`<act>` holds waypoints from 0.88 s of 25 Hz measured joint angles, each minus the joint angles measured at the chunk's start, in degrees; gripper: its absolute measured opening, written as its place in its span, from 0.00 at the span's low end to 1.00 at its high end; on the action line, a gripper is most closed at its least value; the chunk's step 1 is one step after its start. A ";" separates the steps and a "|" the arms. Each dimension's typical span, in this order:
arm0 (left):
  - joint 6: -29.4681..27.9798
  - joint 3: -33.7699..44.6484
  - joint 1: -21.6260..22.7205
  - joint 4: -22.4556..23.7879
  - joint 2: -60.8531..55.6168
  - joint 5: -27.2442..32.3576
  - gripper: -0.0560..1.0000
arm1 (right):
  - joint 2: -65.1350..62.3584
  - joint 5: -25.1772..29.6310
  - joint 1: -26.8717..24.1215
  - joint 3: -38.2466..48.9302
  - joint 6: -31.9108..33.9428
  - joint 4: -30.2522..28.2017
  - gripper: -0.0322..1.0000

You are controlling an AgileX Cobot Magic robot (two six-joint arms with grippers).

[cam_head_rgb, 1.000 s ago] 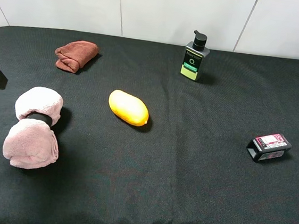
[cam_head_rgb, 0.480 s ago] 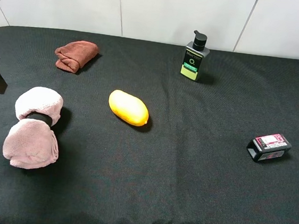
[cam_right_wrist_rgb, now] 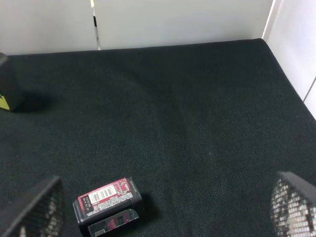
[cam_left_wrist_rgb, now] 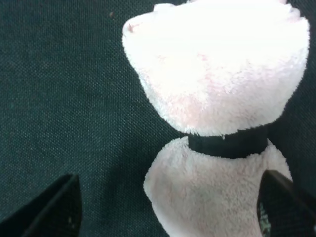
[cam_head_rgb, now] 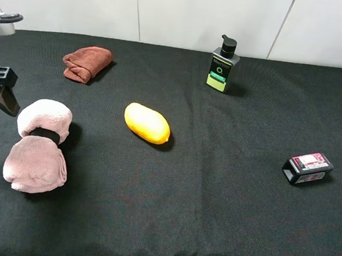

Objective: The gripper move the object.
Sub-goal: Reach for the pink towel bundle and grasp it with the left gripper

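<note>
Black claws of the left gripper [cam_head_rgb: 0,92] hang spread wide at the table's [cam_head_rgb: 212,199] left edge, just beside the pink towel [cam_head_rgb: 39,145]. They seem to be lining up to straddle its banded waist. Far right, the right gripper [cam_right_wrist_rgb: 165,210] is parked wide open, near the red-labelled box [cam_right_wrist_rgb: 109,206].

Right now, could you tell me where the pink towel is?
In the exterior high view the pink towel lies on the left, left of the yellow fruit, with the left gripper beside its far end.

pink towel [cam_head_rgb: 39,145]: fluffy pile cloth | table cover [cam_head_rgb: 225,195]: matt black weave | yellow fruit [cam_head_rgb: 147,123]: smooth, slight sheen | pump bottle [cam_head_rgb: 224,65]: glossy plastic
</note>
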 joint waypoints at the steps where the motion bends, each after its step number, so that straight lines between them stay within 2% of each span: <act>1: -0.06 0.00 0.00 -0.13 0.43 -0.27 0.77 | 0.00 0.00 0.00 0.00 0.00 0.00 0.64; 7: -0.51 0.00 -1.34 -0.60 0.79 -1.98 0.77 | 0.00 0.00 0.00 0.00 0.00 0.00 0.64; 22: -7.95 0.00 -11.58 0.05 0.79 -2.98 0.77 | 0.00 0.00 0.00 0.00 0.00 0.00 0.64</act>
